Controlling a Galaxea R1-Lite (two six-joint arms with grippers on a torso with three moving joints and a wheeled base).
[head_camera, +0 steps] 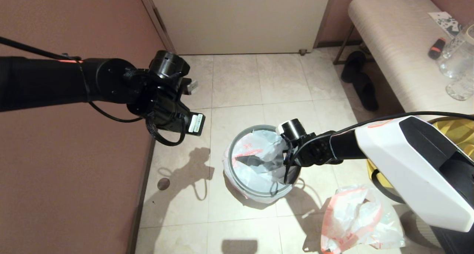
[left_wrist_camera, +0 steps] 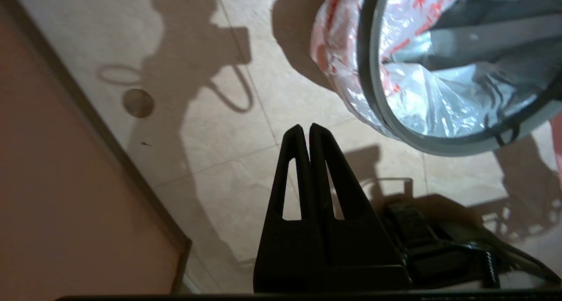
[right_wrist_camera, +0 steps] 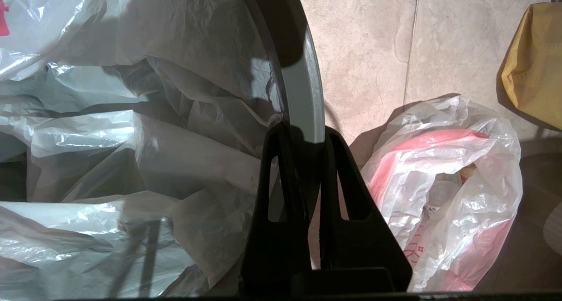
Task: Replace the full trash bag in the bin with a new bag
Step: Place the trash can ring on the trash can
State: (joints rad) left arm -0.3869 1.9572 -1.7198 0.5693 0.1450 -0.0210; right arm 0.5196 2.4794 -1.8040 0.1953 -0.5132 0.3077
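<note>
The bin stands on the tiled floor with the new bag spread inside it, its pink hem folded over the wall. A grey hoop rim lies over the bag at the bin's mouth. My right gripper is shut on that hoop at the bin's right side, one finger inside and one outside. The left gripper is shut and empty, held high over bare floor left of the bin. The full trash bag lies lumpy on the floor to the bin's front right, also in the right wrist view.
A yellow cloth tote sits behind my right arm. A bench with glassware and black slippers beneath are at the back right. A reddish wall runs along the left, with a floor drain beside it.
</note>
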